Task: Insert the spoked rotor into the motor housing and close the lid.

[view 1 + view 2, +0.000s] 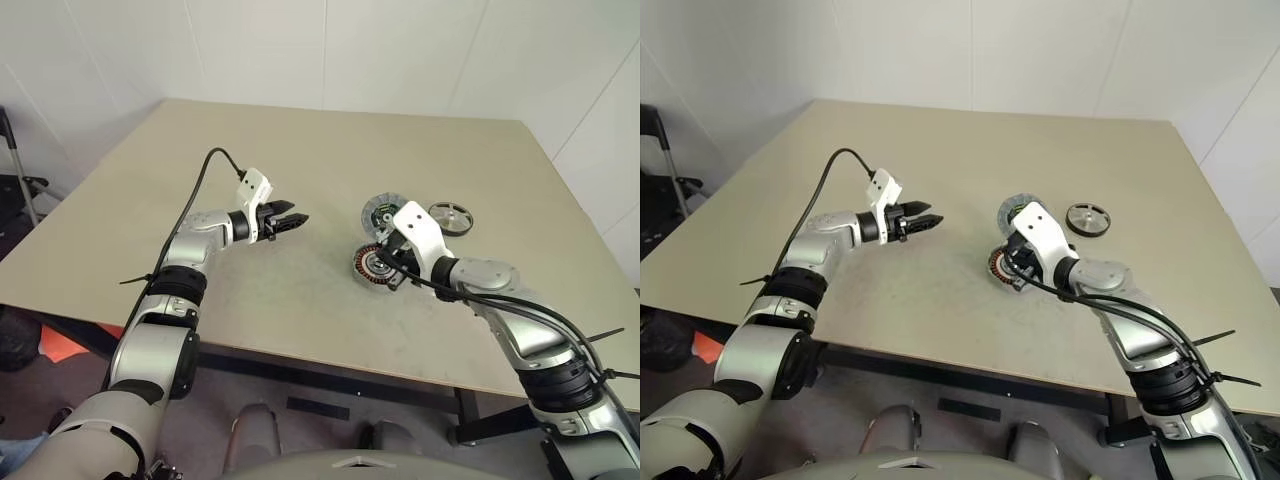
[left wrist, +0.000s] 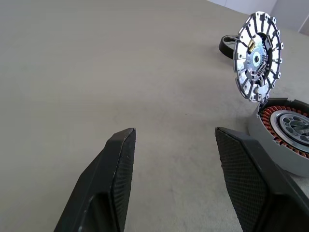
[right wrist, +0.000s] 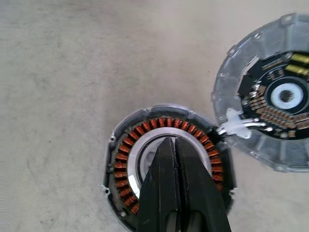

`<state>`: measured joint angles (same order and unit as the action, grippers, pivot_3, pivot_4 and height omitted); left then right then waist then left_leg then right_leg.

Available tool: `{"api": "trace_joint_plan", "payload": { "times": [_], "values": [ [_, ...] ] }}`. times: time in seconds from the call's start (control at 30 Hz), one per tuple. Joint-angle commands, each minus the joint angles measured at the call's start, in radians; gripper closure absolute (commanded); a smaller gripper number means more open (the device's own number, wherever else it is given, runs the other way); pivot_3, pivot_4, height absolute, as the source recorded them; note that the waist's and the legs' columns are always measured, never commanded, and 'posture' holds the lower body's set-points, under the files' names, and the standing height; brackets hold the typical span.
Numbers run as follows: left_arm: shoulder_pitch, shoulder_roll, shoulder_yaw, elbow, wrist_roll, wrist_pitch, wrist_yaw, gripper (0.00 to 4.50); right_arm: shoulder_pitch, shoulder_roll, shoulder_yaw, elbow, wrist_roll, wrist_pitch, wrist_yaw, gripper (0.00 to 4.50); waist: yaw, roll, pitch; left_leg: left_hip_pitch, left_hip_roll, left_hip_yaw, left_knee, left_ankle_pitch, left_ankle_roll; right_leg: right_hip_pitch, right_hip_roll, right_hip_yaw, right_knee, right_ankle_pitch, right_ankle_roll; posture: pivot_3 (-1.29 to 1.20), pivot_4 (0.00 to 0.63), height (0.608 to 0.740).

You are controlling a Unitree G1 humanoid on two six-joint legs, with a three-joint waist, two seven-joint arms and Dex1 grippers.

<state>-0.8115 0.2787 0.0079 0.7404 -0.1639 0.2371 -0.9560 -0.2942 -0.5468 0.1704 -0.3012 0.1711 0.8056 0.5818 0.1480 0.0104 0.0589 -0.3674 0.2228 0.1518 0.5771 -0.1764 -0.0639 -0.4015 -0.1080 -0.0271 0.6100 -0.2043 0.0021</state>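
On the table [image 1: 300,320] you have the left gripper [image 1: 296,220] spread and holding nothing, well apart from the right gripper [image 3: 175,145] — clenched over the motor housing [image 3: 126,159], lid [image 3: 260,145] just beside it, spoked rotor [image 1: 451,217] just beyond.

This looks like a robotics lab or test room: a bare beige surface [image 1: 300,150] stands in a corner of plain white panelled walls [image 1: 330,50], with only loose motor parts [image 1: 375,263] on it and a dark metal stand [image 1: 15,170] beside it.
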Motion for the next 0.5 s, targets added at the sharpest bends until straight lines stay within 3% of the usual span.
{"api": "trace_joint_plan", "payload": {
  "times": [0.03,0.5],
  "values": [
    [-0.038,0.011,0.009,-0.008,-0.011,-0.019,-0.001,1.73,0.007,0.015,-0.002,0.045,-0.012,-0.029,-0.015,4.47,0.000,0.000,0.000,0.000,0.000,0.000,0.000,0.000,0.000,0.000,0.000,0.000,0.000,0.000,0.000,0.00,0.000,0.740],
    [-0.047,0.019,0.015,0.028,-0.010,-0.044,0.012,1.73,-0.040,-0.020,-0.072,-0.036,0.032,-0.017,0.007,4.47,0.002,0.000,0.000,0.000,-0.001,0.000,0.000,0.000,0.000,0.000,0.000,0.000,0.000,0.000,0.000,0.00,0.000,0.740]
  ]
}}
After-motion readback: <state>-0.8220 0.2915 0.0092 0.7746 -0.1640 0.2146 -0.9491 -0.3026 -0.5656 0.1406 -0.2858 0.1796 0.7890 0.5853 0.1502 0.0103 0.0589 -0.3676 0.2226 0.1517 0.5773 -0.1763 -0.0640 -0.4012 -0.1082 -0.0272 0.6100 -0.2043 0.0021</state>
